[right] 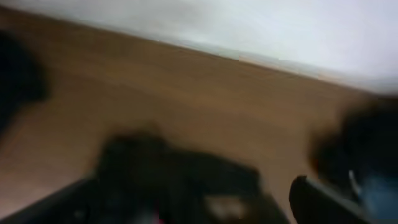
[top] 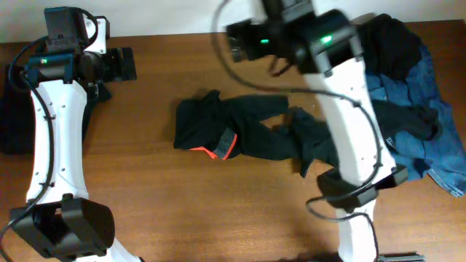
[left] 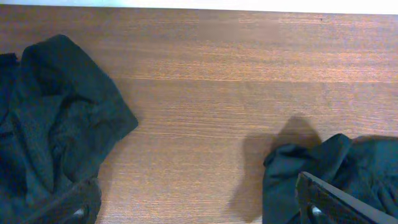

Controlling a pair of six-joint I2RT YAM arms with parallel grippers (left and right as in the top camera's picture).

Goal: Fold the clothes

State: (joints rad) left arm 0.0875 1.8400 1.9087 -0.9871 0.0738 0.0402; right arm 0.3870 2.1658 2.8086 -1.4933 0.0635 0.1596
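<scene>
Mid-counter: long black fabric trousers [top: 255,135] sprawl crumpled on the brown wooden counter [top: 145,182]. The legs are twisted and a red-and-grey banded strip [top: 224,145] peeks out at the near edge. Nothing is folded yet!
Right side: blue denim jeans [top: 429,138] are heaped there, with a black soft garment [top: 393,40] on top, waiting.
Right hand [top: 237,40]: above the trousers' far edge, fingers spread, nothing in it. Its own view is blurred.
Left hand [top: 120,64]: released too and empty, far left, well apart from the trousers.
Step, as I read it: flatten before folding.
Doing it well: each hand pinches one corner at the banded end, a single layer only, and they draw apart evenly until the legs lie straight.
Risk: grabbing bunched layers would likely drag the twist along.
</scene>
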